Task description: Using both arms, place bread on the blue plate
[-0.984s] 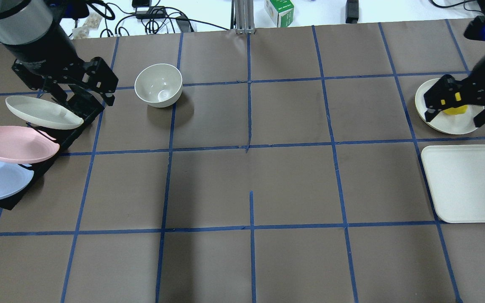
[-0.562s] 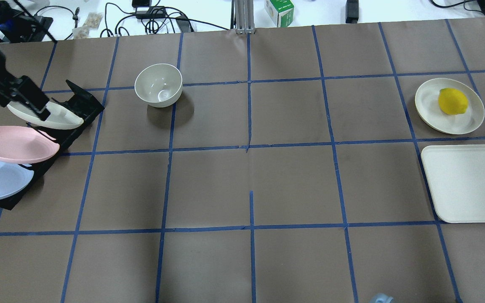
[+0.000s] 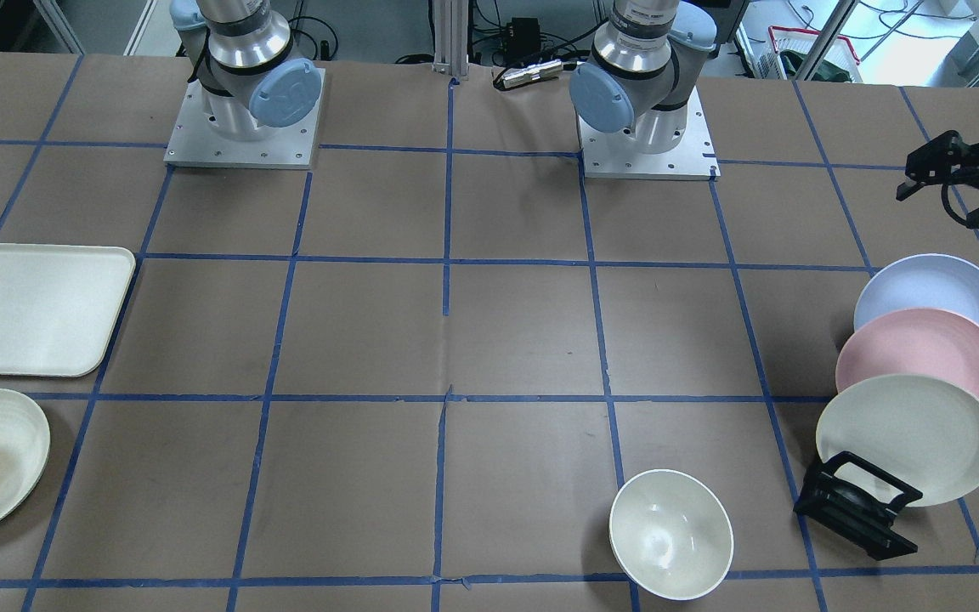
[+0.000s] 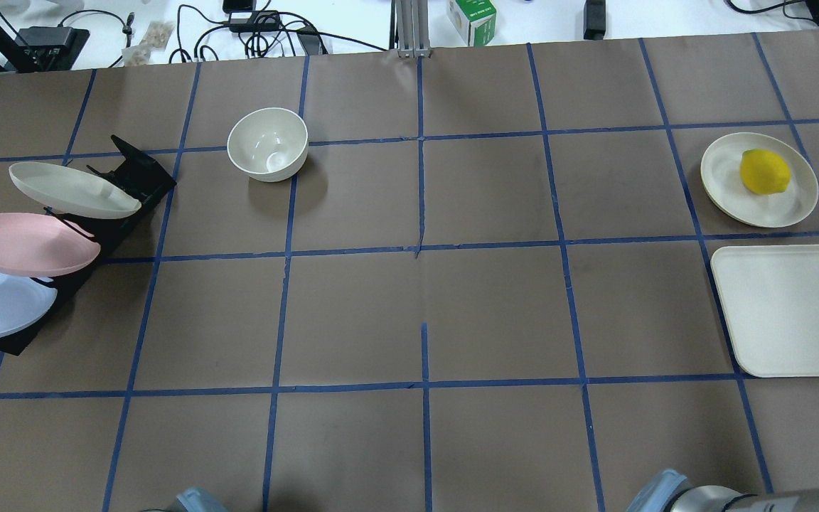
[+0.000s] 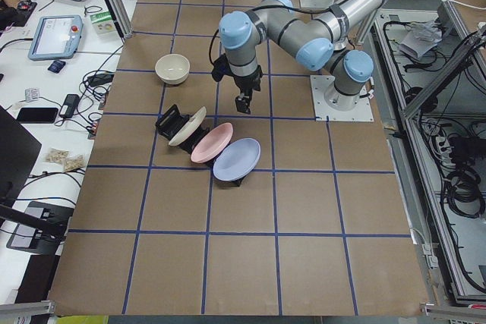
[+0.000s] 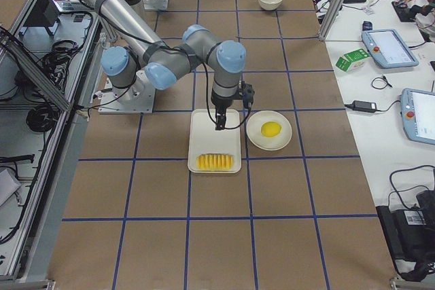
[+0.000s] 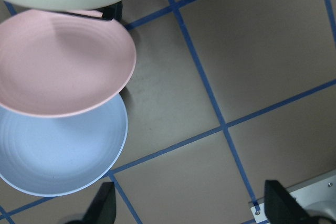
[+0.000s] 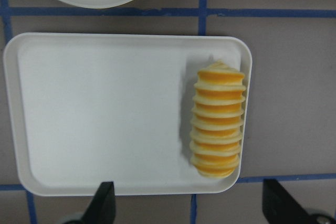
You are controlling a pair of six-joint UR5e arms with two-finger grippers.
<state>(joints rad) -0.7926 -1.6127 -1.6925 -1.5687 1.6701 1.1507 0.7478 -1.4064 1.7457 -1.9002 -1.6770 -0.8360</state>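
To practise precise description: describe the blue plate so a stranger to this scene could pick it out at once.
At the end of the table on the robot's left, a black rack holds three leaning plates. The blue plate is the one nearest the robot, pale lavender-blue, unlike the pink plate beside it and the cream plate beyond.

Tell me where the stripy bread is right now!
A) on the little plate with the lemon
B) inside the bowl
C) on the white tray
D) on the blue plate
C: the bread lies along one end of the white tray, and the blue plate has nothing on it.
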